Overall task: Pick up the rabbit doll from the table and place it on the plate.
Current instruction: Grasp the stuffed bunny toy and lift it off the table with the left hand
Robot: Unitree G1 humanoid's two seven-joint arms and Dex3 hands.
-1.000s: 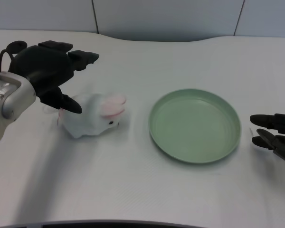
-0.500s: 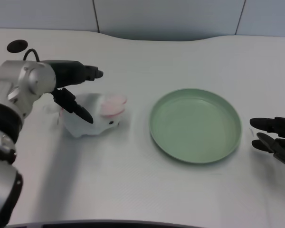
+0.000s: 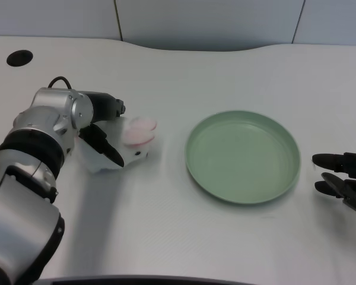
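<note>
Since half a second ago my left robot hand (image 3: 102, 132) has dropped lower and now straddles the rabbit doll (image 3: 126, 147), one finger behind it, another across its near flank. Fingers apart; I can't tell whether they bear on it yet. Doll lies on the worktop (image 3: 166, 237), long axis left-right, head toward the plate (image 3: 243, 156), which sits farther right, well apart. Left robot hand is nearest.

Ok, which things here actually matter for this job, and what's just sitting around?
Job: rabbit doll, on the table with the left hand open around it; green plate, nothing on it yet.

Not part of it: white table; dark round hole in its far left corner.
</note>
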